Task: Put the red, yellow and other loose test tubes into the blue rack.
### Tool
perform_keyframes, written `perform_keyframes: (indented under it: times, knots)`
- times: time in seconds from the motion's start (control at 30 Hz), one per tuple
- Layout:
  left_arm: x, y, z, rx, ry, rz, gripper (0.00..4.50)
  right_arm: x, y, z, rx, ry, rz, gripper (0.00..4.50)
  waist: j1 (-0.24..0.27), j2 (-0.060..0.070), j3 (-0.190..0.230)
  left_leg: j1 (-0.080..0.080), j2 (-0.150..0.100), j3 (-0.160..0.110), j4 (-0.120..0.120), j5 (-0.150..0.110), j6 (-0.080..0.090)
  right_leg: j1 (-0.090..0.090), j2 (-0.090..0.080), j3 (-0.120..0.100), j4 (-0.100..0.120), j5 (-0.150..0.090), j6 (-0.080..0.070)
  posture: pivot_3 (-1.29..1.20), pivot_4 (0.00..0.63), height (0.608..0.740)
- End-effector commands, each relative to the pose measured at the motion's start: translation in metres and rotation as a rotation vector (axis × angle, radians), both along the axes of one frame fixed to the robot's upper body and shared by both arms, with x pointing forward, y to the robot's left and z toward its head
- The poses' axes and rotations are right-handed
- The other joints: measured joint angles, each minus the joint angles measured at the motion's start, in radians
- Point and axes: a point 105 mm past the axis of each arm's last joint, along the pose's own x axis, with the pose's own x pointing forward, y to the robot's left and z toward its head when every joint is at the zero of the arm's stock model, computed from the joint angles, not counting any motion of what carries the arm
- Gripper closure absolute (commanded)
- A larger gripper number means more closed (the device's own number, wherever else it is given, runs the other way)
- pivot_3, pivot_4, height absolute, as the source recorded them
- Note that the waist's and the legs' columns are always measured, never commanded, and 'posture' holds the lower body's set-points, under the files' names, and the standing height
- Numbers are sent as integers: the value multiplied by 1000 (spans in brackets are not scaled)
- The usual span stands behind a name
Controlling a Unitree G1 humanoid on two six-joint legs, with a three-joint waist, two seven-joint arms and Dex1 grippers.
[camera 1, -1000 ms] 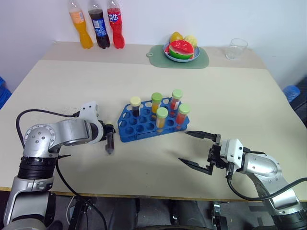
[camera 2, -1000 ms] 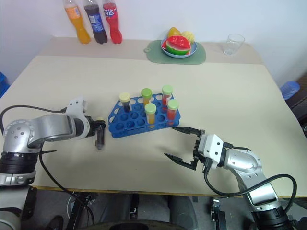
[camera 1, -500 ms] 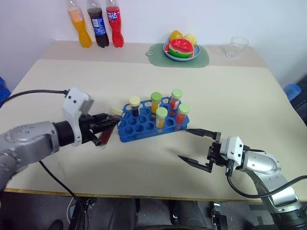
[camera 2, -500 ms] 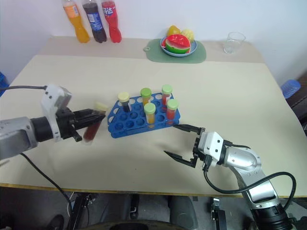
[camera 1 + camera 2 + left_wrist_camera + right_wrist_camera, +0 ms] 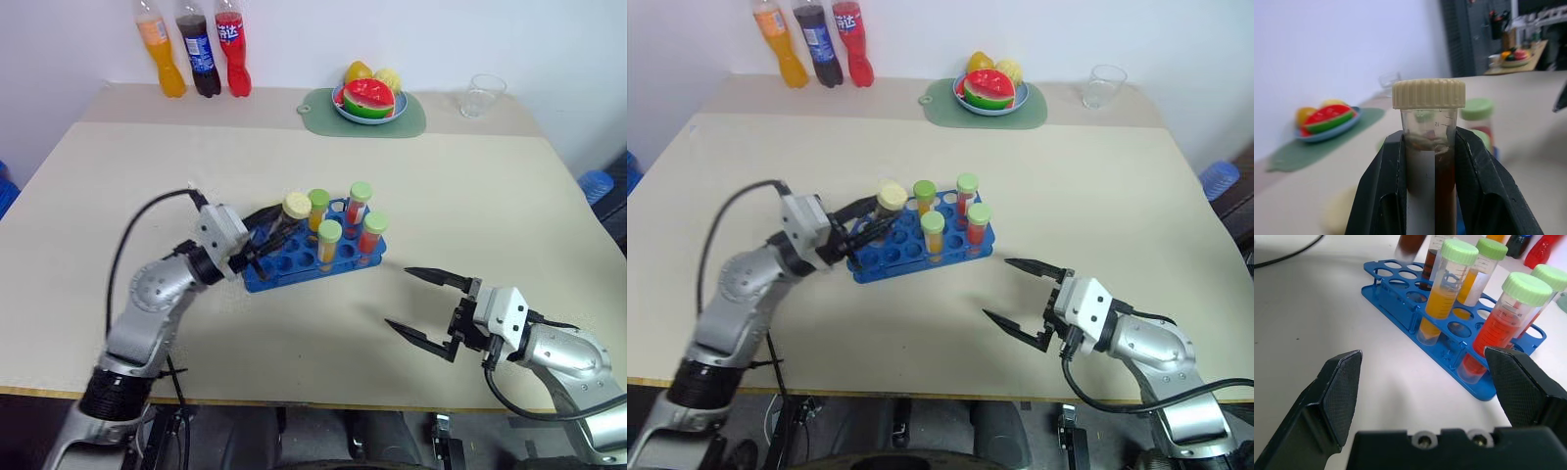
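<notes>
On a beige bench (image 5: 470, 196), the left gripper (image 5: 266, 227) had its fingers clamped on a cream-capped test tube (image 5: 1429, 147) of dark liquid, held over the left end of the blue rack (image 5: 294, 264). The right gripper (image 5: 423, 308) hovered near the rack's right, fingers wide apart and empty.

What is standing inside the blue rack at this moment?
The blue rack holds four green-capped tubes: two orange, two red. A dark tube also stands at the back, partly hidden. The left end effector holds a cream-capped tube above it.
</notes>
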Motion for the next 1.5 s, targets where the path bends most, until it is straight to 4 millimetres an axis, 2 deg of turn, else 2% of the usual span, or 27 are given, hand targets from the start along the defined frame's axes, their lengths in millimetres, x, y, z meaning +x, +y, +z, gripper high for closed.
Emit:
perform_keyframes:
  times: [0.03,0.23,0.43,0.7,1.17,1.5]
  knots:
    - [-5,-6,-2,8,-39,-25,3746,-3,-1,15,-4,-50,-1,84,0,0,0,0,0,0,0,0,0,0,0,0,0,0,0,0,150,740]
    - [-6,-6,-21,67,-11,-13,3746,-5,-3,15,-7,-47,-14,84,-1,0,0,1,1,0,0,0,0,0,1,0,1,0,0,0,150,740]
    - [-9,-3,-24,84,-11,-13,3746,-5,-4,15,-1,-41,-22,84,-2,1,-1,1,1,0,0,0,0,0,1,0,1,0,0,0,150,740]
    - [-7,-9,-36,81,25,-56,3746,-3,-2,14,3,-38,-20,84,-1,3,-3,1,1,0,0,0,0,1,1,0,1,0,0,0,150,740]
    - [-1,-2,-46,-69,47,-86,3746,-2,-5,17,-10,-52,-22,84,0,5,-6,2,1,-1,1,0,1,2,1,0,1,0,0,0,150,740]
    - [-13,-7,-57,-80,80,-155,3746,0,-6,18,-15,-53,-17,84,0,7,-9,2,1,-1,1,0,1,3,1,0,1,0,0,0,150,740]
